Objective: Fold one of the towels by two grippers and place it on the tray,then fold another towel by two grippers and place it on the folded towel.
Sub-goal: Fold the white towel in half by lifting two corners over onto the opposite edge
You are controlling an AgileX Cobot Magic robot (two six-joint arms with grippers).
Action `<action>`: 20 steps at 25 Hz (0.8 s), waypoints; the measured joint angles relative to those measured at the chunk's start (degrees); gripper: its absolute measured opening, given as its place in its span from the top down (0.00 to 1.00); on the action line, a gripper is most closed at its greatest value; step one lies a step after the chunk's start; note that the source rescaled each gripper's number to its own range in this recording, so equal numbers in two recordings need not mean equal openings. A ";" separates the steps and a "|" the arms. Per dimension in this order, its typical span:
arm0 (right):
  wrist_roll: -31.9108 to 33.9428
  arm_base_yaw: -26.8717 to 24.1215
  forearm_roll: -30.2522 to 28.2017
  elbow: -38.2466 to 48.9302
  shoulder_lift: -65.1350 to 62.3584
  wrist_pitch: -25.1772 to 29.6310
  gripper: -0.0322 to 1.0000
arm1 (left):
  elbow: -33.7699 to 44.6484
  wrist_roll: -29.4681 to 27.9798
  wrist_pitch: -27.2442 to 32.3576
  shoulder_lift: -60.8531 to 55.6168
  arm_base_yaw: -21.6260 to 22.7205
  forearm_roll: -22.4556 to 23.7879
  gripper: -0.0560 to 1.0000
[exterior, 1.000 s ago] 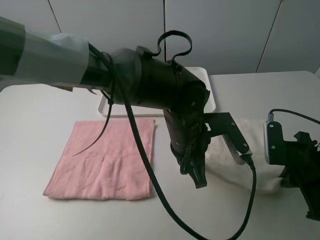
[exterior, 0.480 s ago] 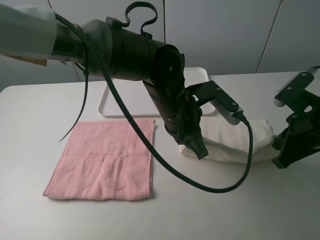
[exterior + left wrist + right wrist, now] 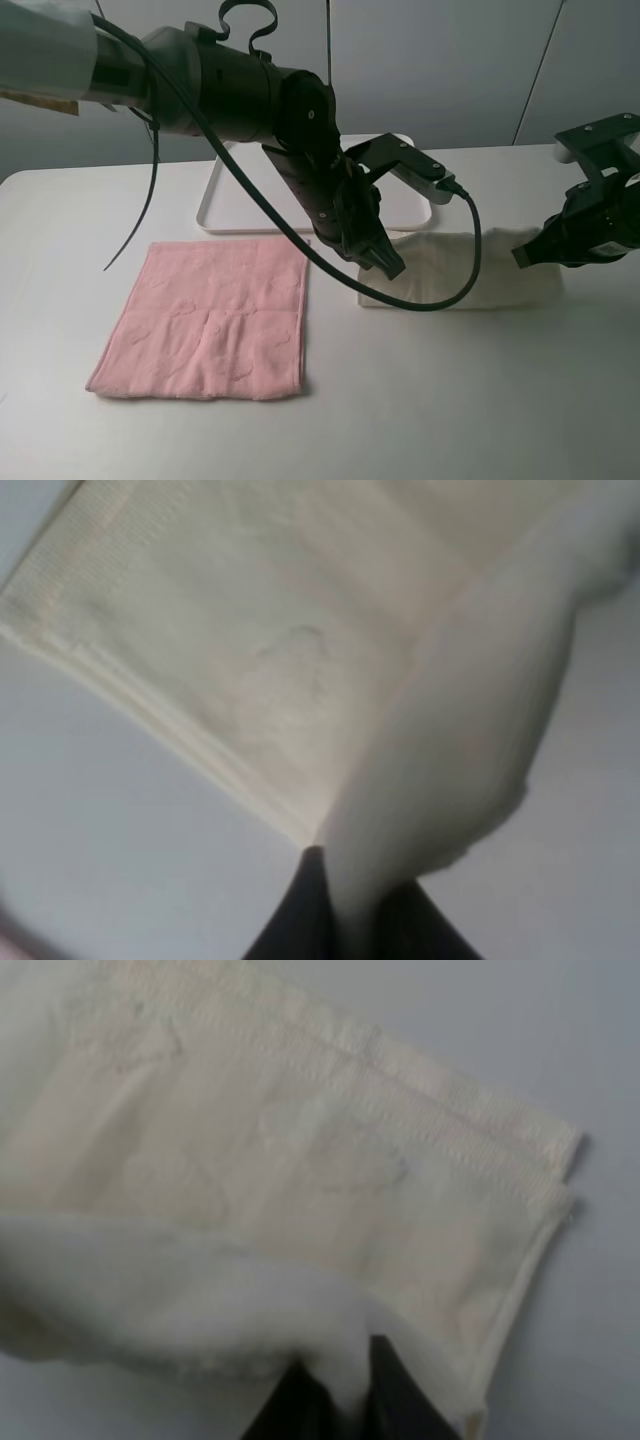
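**A:** Left gripper [image 3: 386,266] first: its black fingers are pressed together on the cream-white terry towel [image 3: 455,272], and the wrist view shows a fold of cloth pinched right between the tips.

**B:** And the right gripper [image 3: 526,257]?

**A:** Same story. It's clamped on the towel's opposite end, with a soft white layer caught between its fingers.

**B:** So where is the towel itself?

**A:** It's doubled over into a long band on the pale grey table [image 3: 450,400], stretched between the two grippers. Under each pinched layer the lower layer lies flat, hemmed edges and faint embossing showing.

**B:** And the tray?

**A:** The flat white plastic tray with rounded corners [image 3: 207,214] sits just behind the towel, partly hidden by the left arm.

**B:** The other cloth?

**A:** The pale pink terry towel [image 3: 210,315] is spread flat on the table, off to the left and apart from the cream one. Its far edge is near the tray's front rim.
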 joint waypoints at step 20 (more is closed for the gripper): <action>5.45 0.00 0.00 -0.94 7.92 -9.92 0.89 | -3.42 -1.56 -5.20 4.29 2.84 0.95 0.77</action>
